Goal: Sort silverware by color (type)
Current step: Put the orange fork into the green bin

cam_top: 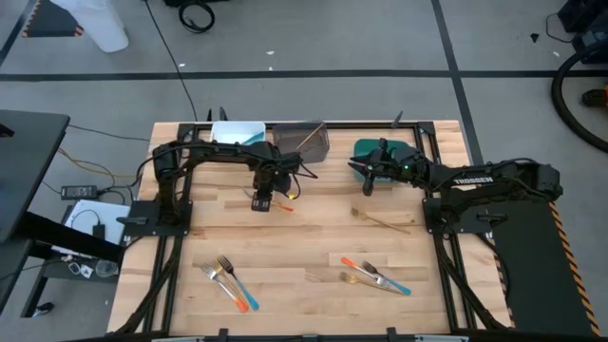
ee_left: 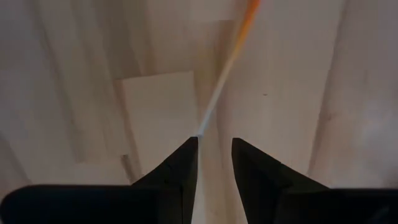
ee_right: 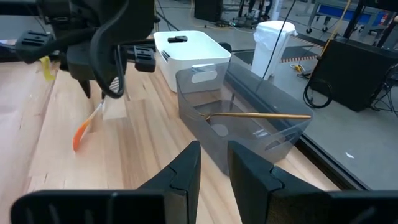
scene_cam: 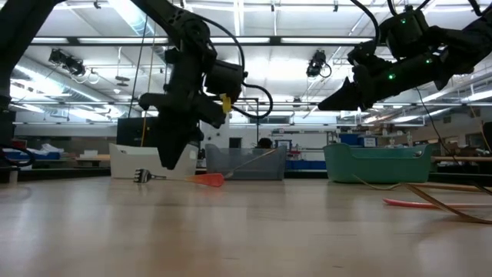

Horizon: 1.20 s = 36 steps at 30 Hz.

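Observation:
An orange-handled fork (cam_top: 285,200) is between the fingers of my left gripper (cam_top: 263,199), which points down at the table's far middle, in front of the white bin (cam_top: 237,134). In the low view its tines (scene_cam: 142,175) stick out on one side of the gripper and the orange handle (scene_cam: 207,179) on the other. My right gripper (cam_top: 361,179) hovers slightly open and level beside the teal bin (cam_top: 389,150), holding nothing. A golden fork (ee_right: 261,115) leans inside the grey bin (cam_top: 306,141), its handle on the rim. My left gripper is still partly open around the orange fork at its metal shaft (ee_left: 203,121), between tines and handle, with the fingers coming from above and lying across it. The fork lies on the table.
A golden fork (cam_top: 380,220) lies right of centre. Two clusters of forks lie near the front edge, at the left (cam_top: 228,280) and the right (cam_top: 375,277). The three bins stand in a row along the far edge.

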Tool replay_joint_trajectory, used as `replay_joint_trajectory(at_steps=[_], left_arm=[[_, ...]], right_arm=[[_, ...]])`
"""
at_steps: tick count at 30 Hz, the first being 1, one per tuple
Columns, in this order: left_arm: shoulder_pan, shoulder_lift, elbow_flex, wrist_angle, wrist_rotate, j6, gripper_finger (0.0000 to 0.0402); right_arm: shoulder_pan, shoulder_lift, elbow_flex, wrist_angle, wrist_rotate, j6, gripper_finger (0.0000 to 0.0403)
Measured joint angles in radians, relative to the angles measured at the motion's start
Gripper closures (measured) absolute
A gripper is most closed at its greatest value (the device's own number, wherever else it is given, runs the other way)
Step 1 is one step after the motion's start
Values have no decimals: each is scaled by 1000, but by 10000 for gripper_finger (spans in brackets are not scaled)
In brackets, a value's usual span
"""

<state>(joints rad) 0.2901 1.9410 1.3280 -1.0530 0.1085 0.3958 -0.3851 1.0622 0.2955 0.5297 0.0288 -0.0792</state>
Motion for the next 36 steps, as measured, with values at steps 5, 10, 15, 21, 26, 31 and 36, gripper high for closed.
replay_joint_trajectory(at_steps=[5,10,15,21,26,31,36], left_arm=[[0,2,-58,23,-60,0,295],[0,2,-102,52,-64,-1,295],[0,1,-119,87,-70,-13,311],[1,1,-120,98,-101,-14,363],[1,0,-115,107,-109,-20,391],[2,3,-64,143,-177,-51,386],[6,3,0,192,-205,-77,387]], right_arm=[[0,0,0,0,1,0,312],[0,0,0,10,3,-2,312],[0,0,0,12,3,-1,312],[0,0,0,11,3,-2,312],[8,0,0,-35,8,-28,312],[24,0,38,-150,62,-52,312],[29,0,104,-286,83,-52,312]])
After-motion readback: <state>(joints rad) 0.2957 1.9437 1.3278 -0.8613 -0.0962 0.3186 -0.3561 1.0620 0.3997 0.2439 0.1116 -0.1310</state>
